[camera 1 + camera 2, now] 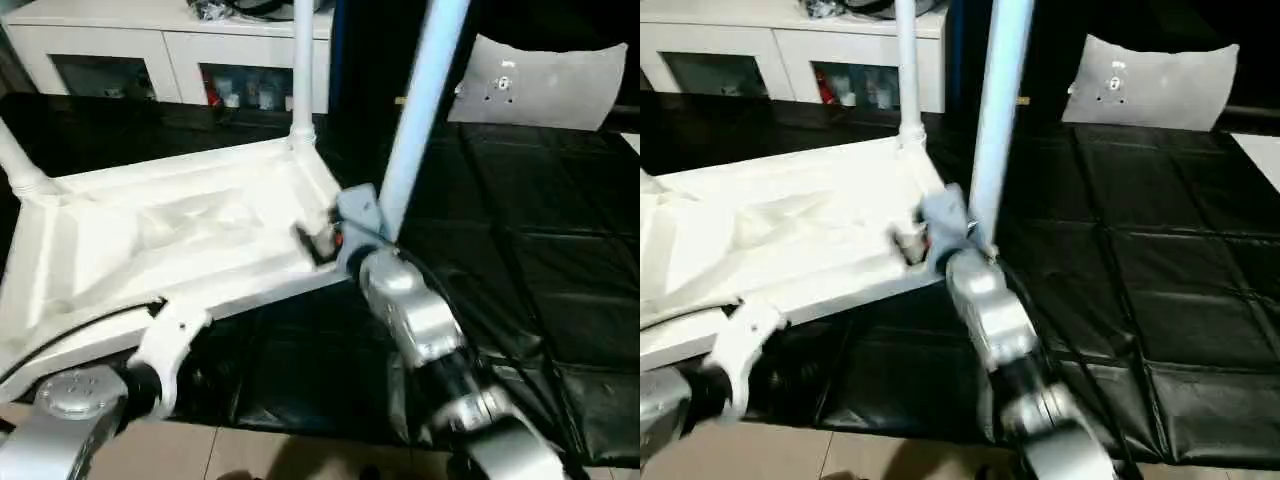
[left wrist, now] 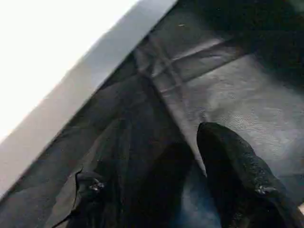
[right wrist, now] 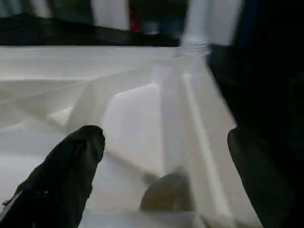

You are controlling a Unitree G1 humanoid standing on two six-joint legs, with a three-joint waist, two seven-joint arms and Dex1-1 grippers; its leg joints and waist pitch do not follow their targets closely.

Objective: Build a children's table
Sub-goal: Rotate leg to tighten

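Table top (image 1: pixel 170 240) lay underside-up on the black mat (image 1: pixel 540 270), with one leg (image 1: pixel 302 70) upright in the far corner socket and another (image 1: pixel 18 160) at the far left corner. Right gripper (image 3: pixel 166 156) hovered over the near right corner — fingers (image 3: pixel 61 175) spread, gripping nothing. A third leg (image 1: pixel 420 110) rose just beside the right wrist. Left gripper (image 2: pixel 161 190) sat beneath the top's near edge — fingers apart, empty.

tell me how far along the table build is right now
The table top lies underside up on the black mat. Two legs look seated: one at the far right corner, one at the far left corner. A third leg stands by the near right corner beside the right gripper, which is open. A fourth leg remains.
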